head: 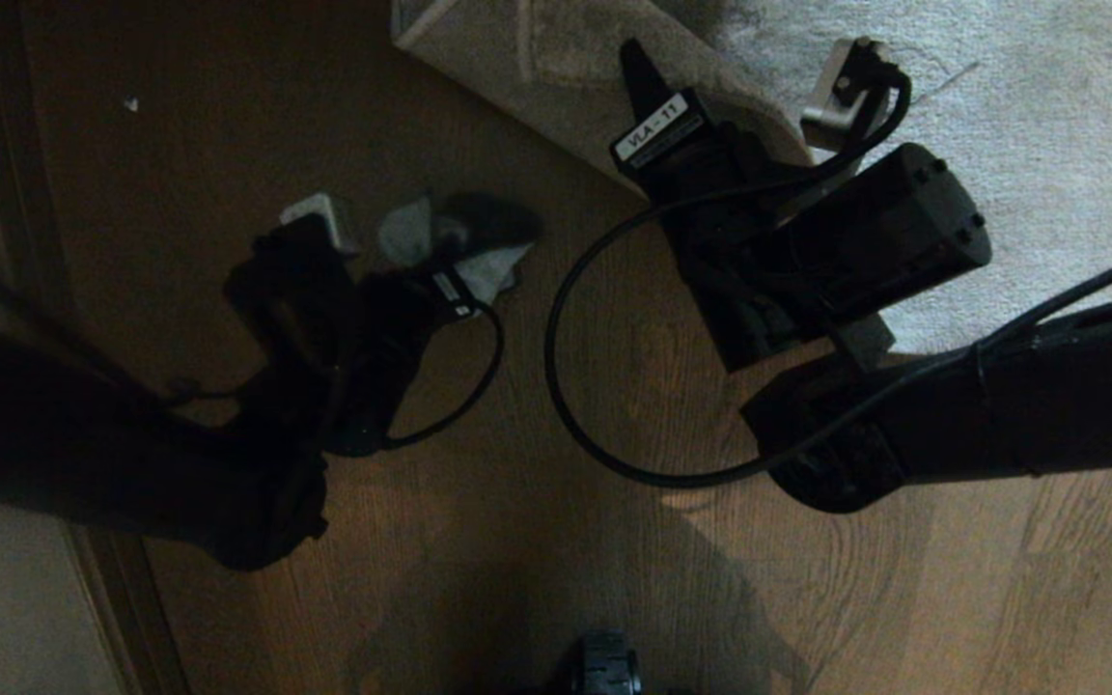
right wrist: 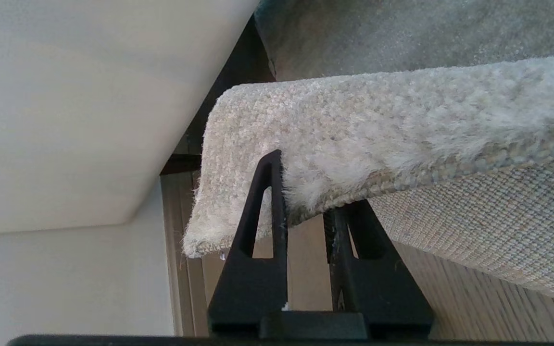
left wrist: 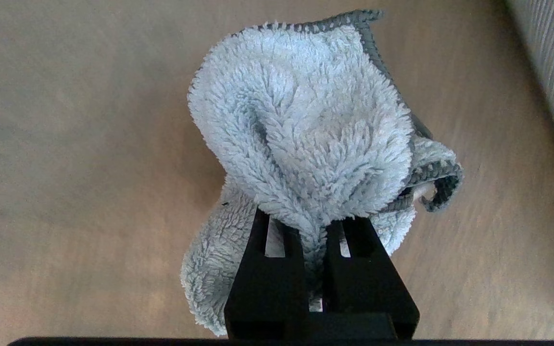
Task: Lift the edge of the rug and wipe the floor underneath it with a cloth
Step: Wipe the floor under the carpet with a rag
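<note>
Now, where things are: the left gripper (head: 464, 241) pinches the cloth (head: 421, 236) over the bare floor (head: 537, 463).
Right gripper: the right gripper (head: 653, 82) pinches the rug edge (right wrist: 378, 185) and holds it up off the floor, with one finger on the fluffy top and one on the woven back.
Way to go: from the cloth, the lifted rug edge lies at about 2 o'clock in the head view. The floor to wipe is between them and under the raised flap.
Gap: the cloth is near the rug edge but not touching it.
Long line of the rug edge: it runs from about 10 o'clock to 4 o'clock in the head view.
Nearer arm: the left one is nearer the bare floor, and it has the cloth, so I think it should do the wiping.
Cloth on floor or not: I cannot tell if it touches.
Count: one cloth, one rug, two grippers, both busy.
Watch out: the cloth could bump the right gripper if it goes too far under.
</note>
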You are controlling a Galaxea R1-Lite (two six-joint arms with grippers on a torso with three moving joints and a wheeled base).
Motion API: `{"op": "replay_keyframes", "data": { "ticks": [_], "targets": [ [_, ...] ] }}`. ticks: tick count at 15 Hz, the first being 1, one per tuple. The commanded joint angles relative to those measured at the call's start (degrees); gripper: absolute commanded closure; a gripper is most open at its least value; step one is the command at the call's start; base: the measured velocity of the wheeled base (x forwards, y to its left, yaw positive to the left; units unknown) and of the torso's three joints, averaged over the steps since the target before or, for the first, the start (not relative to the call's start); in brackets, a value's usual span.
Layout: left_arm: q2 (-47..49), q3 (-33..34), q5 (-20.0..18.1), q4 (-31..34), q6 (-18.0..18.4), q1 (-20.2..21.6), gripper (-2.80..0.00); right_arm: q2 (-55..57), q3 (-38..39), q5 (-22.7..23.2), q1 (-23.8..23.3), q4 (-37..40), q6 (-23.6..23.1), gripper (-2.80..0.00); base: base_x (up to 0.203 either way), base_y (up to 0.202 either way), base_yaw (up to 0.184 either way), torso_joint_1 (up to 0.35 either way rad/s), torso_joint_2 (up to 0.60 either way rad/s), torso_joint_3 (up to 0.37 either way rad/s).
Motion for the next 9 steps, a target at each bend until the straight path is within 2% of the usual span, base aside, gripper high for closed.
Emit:
{"op": "replay_keyframes", "data": {
  "ticks": [1, 4, 9],
  "targets": [
    [-3.6, 0.3, 0.1, -0.5, 0.0, 1.5, 0.0, 0.0, 0.1, -0.1, 0.1, -2.7, 0.0, 0.0, 0.0, 0.0, 0.0, 0.0, 0.0, 0.0],
    [-7.7, 3.6, 0.2, -0.4, 0.1, 3.7, 0.0, -0.1, 0.1, -0.1, 0.1, -2.7, -0.1, 0.0, 0.0, 0.0, 0.0, 0.0, 0.0, 0.0],
    [-15.4, 17.9, 0.0, -0.3, 0.3, 4.2, 0.0, -0.2, 0.1, -0.1, 0.1, -2.7, -0.2, 0.0, 0.0, 0.0, 0.0, 0.0, 0.0, 0.0]
  ]
}}
